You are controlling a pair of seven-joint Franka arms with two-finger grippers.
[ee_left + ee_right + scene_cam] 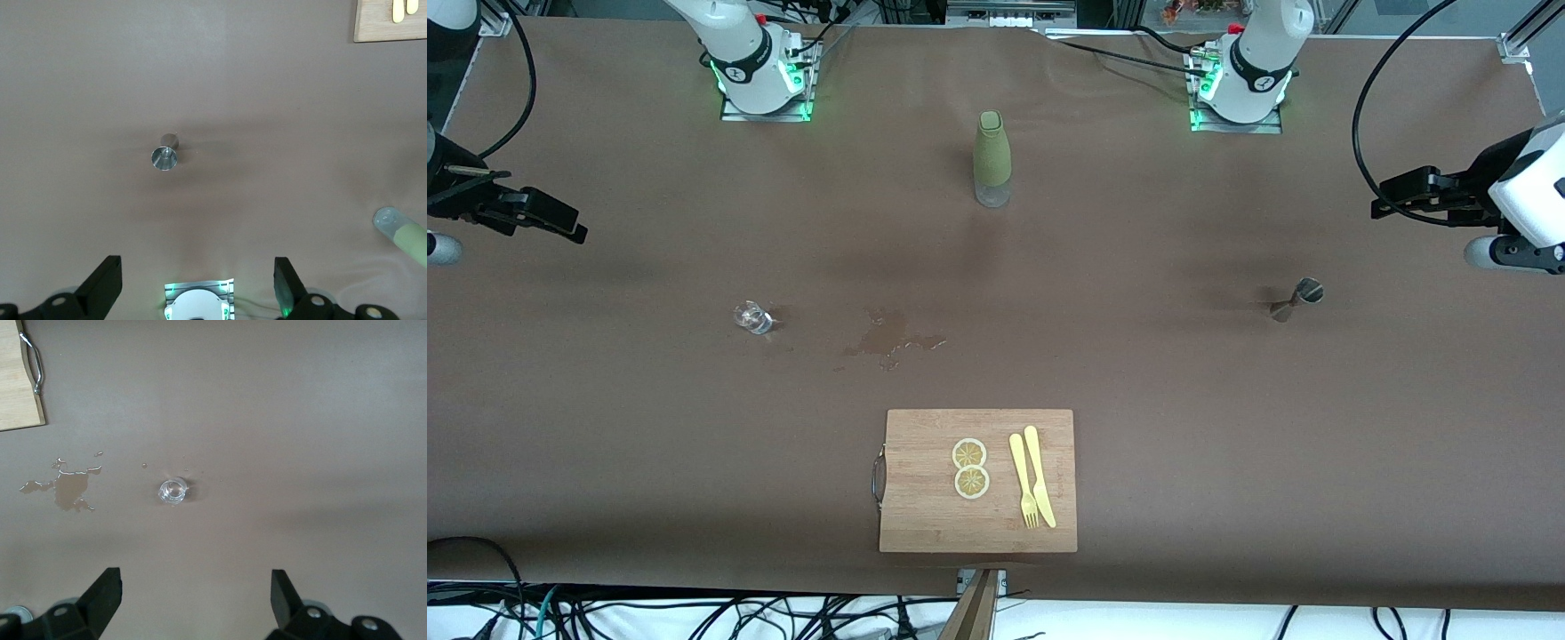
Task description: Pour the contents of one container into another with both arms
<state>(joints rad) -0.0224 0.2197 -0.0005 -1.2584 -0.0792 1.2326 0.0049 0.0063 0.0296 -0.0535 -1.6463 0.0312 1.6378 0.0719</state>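
- The bench [605,427] is covered in plain brown, darkened by a wet stain [889,342].
- The bottle [991,158] is sleeved in olive green above a clear base.
- The glass [753,317] is seen as clear, the jigger [1296,299] as silver.
- The cutting board [925,498] is shown in light wood grain, with a metal handle.
- On the board, pale yellow is seen on the fork [1024,480], the knife [1040,476] and two lemon slices [970,468].

Left wrist view crops the bottle [402,233] and cutting board [387,30] at the edges; glass [753,317] contents too tiny to tell.
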